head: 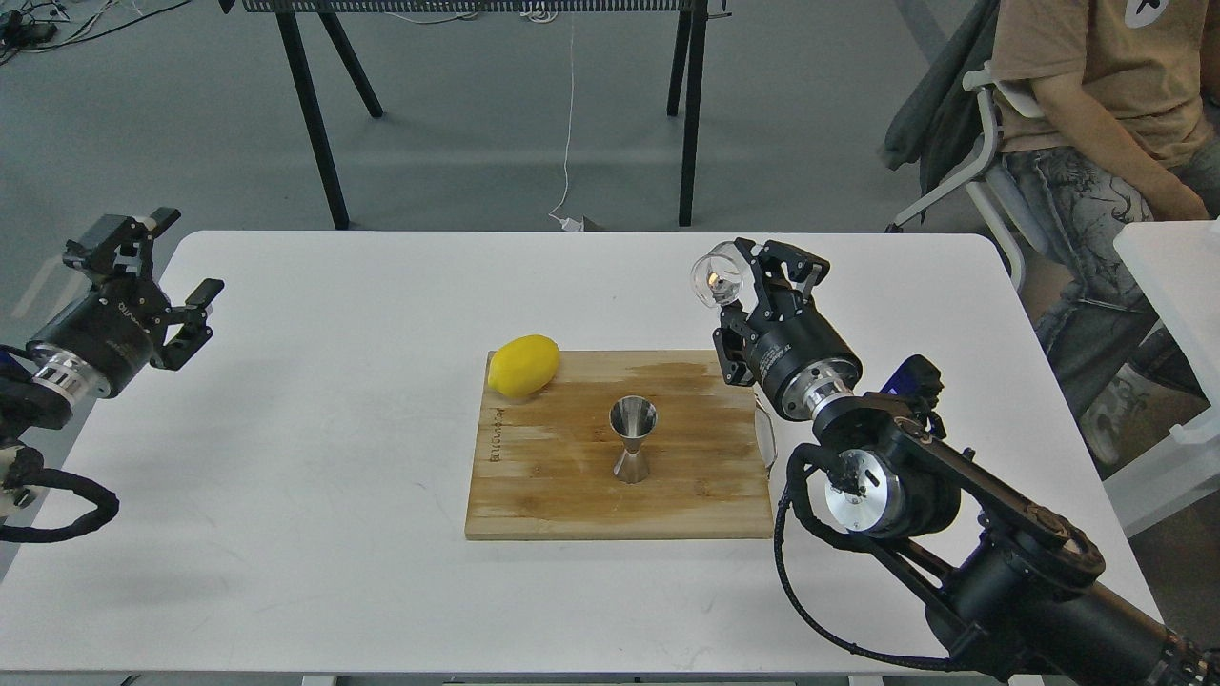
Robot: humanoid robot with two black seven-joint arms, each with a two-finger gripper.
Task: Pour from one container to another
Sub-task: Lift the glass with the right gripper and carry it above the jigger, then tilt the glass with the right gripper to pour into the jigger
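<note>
The small clear glass cup (717, 274) is held in the air, tilted with its mouth turned leftward, and my right gripper (739, 276) is shut on it. It hangs above and to the right of the shiny steel jigger (633, 437), which stands upright on the wooden cutting board (553, 476). At the table's left edge my left gripper (170, 276) stands open with nothing between its fingers, far from the board.
A yellow lemon (522, 364) rests at the board's far left corner. The board has a metal handle (768, 443) on its right side. The white table (334, 429) bears everything. A seated person (1096, 124) is at the back right.
</note>
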